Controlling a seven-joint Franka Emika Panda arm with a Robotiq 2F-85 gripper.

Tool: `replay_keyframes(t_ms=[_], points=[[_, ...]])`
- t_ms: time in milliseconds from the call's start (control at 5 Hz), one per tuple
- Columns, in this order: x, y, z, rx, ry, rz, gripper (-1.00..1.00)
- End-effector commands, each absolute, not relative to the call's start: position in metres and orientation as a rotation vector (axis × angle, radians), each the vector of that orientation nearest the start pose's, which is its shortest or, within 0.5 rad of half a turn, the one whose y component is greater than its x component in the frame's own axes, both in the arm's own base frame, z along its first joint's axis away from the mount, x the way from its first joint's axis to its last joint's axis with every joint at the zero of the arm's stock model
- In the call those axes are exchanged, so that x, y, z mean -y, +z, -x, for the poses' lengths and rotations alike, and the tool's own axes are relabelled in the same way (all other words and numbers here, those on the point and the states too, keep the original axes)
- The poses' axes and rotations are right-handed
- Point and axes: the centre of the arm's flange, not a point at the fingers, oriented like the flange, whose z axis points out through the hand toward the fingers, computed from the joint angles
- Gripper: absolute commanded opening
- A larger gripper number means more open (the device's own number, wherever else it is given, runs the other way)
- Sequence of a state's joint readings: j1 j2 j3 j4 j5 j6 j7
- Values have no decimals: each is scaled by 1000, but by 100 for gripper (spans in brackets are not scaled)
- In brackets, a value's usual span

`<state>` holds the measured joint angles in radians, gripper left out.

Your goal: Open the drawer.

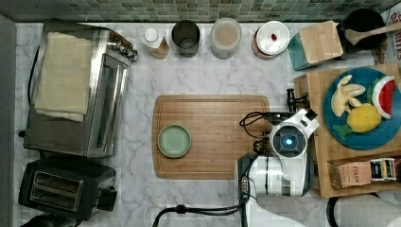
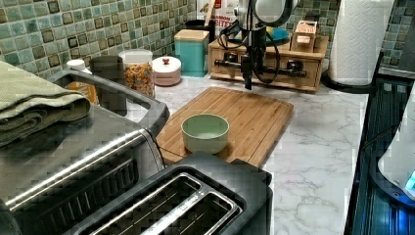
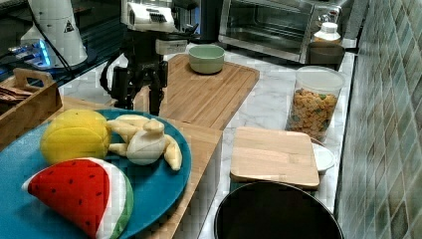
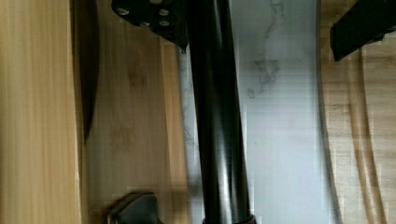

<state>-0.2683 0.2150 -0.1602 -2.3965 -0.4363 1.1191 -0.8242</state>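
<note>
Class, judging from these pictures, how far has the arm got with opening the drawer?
Done: the gripper is at the handle, with its fingers open on either side of the bar. In hand: closing on it. Left: the whole pull, as the drawer looks shut or barely out.

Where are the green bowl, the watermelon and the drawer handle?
Bowl [image 1: 174, 140]: top view, its inside.
Watermelon [image 3: 69, 191]: right view, its red face.
Handle [image 4: 218, 121]: wrist view, middle of the black bar.
</note>
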Motion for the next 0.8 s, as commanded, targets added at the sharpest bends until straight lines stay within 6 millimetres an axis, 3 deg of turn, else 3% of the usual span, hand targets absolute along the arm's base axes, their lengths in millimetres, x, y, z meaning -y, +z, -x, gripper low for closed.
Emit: replay_keyframes(t_ms=[200, 800], points=[[113, 237, -473, 147, -40, 3275, 100], [-32, 198, -466, 108, -70, 3227, 100]])
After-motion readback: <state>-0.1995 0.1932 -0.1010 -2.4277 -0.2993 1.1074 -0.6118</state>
